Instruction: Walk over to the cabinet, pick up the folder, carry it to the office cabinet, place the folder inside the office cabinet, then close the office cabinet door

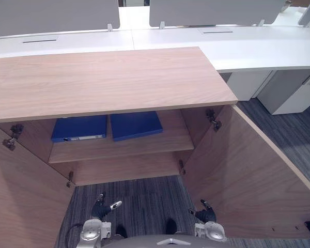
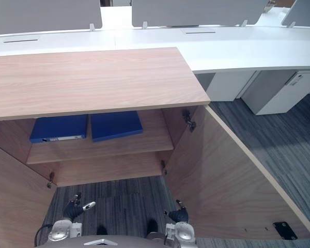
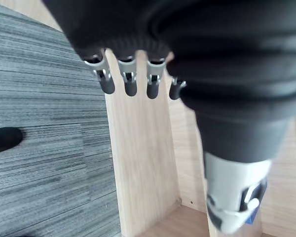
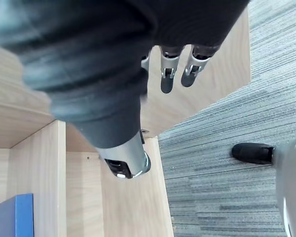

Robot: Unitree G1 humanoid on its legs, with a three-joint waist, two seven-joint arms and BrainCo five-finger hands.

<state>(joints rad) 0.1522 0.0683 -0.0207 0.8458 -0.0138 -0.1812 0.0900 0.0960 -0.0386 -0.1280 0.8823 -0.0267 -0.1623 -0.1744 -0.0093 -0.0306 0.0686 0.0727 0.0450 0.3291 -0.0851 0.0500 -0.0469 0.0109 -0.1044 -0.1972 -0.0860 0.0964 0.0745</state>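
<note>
Placing step looks done: left folder [image 1: 79, 128] and right folder [image 1: 136, 125], both blue, lie flat side by side on shelf [image 1: 144, 145] inside office cabinet [image 1: 103, 80]. Cannot tell which is task's.

Left hand [image 1: 99, 206] and right hand [image 1: 204, 211] hang low before opening, fingers relaxed, holding nothing.

Right door [image 1: 248, 175] and left door [image 1: 20, 196] stand wide open.

Next, as judged: reach to a door's outer edge and swing it shut, then other door.

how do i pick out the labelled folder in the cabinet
Look inside the open wooden cabinet, on its shelf. Two blue folders lie flat side by side. It is the left folder, whose front edge has a white label; the right folder is plain.
</note>
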